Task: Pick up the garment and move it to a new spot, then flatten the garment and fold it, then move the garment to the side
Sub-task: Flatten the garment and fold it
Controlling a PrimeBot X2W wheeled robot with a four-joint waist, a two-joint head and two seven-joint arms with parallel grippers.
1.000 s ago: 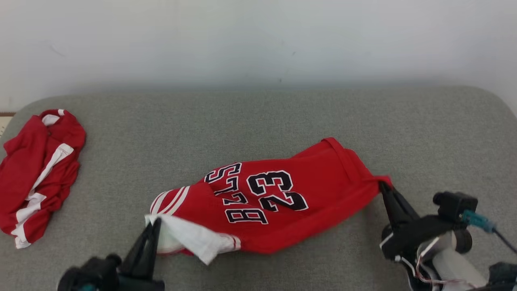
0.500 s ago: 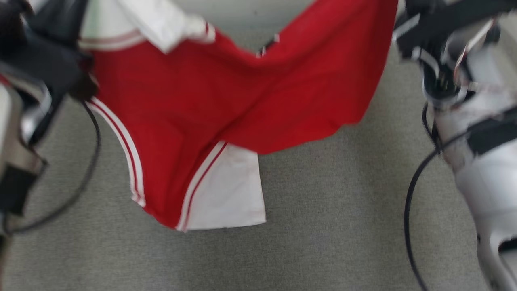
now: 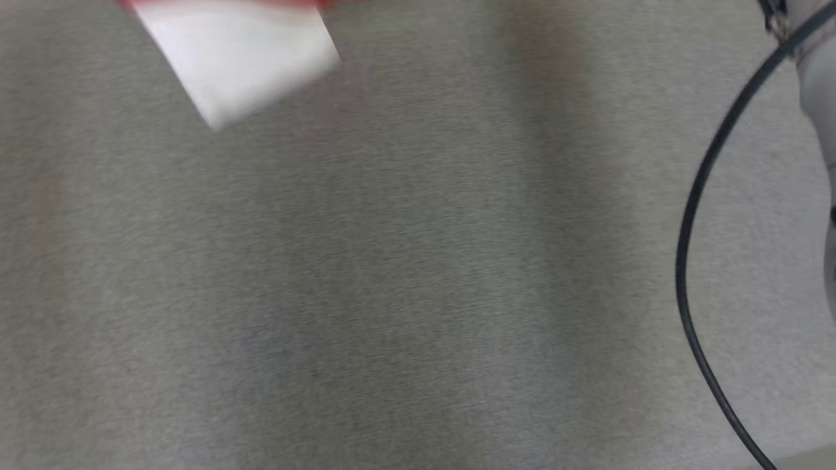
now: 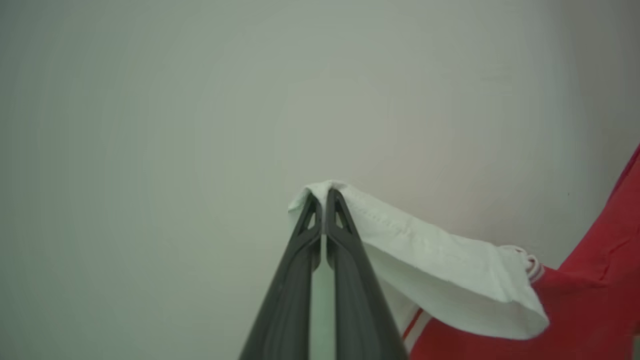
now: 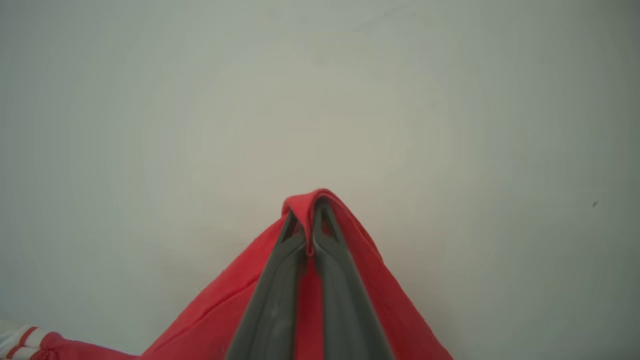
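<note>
Left gripper [image 4: 323, 192] pinches white corner of garment [image 4: 430, 280]; right gripper [image 5: 310, 205] clamps its red edge; grey surface [image 3: 418, 274] below.

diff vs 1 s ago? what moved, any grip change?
The garment, lying on the grey surface a second ago, has been lifted upward and now hangs from the left gripper and right gripper. Its white corner dangles at the top of the head view, which has itself shifted. Nothing was newly grasped or released. Unchanged: both stay shut, left on the white hem, right on the red edge.
</note>
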